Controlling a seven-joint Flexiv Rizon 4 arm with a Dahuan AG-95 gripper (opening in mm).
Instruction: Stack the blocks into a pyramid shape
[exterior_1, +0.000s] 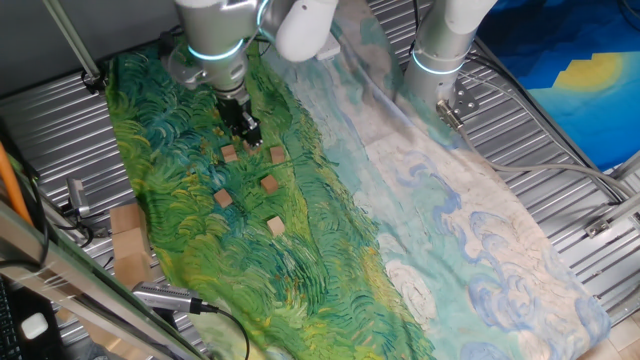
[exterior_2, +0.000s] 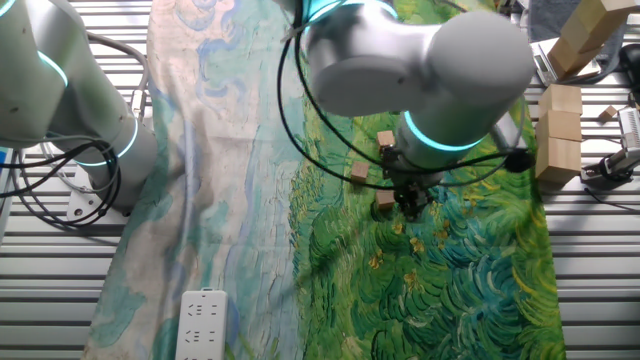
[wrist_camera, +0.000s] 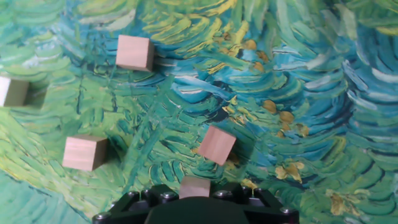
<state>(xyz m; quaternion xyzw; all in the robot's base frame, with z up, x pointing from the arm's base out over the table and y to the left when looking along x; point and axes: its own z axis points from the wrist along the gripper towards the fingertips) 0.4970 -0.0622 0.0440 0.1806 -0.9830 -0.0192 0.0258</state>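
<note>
A painted cloth (exterior_1: 330, 200) of swirling green, blue and cream brushstrokes covers the ribbed metal desk (exterior_1: 560, 150), with the silver Flexiv arm (exterior_1: 215, 40) reaching down over its green half. A second silver arm (exterior_1: 445, 45) stands at the far side of the cloth. In the other fixed view, a stack of larger tan blocks (exterior_2: 560, 140) sits at the desk's edge off the cloth, and a white power strip (exterior_2: 202, 322) lies near the cloth's pale end.

The black hand (exterior_1: 246, 131) hangs low over a loose scatter of six small wooden blocks on the green swirls. In one fixed view, one block (exterior_1: 229, 153) lies just beside the fingertips, another (exterior_1: 277, 155) to its right, a third (exterior_1: 270, 184) below that, a fourth (exterior_1: 223, 199) to the left, a fifth (exterior_1: 275, 227) nearest the camera, and a sixth under the fingertips. All sit apart from one another, none stacked.

The hand view shows a block (wrist_camera: 194, 186) right at the hand's lower housing, partly hidden by it. Whether the fingers grip that block, or how far they are parted, cannot be told from any view.
</note>
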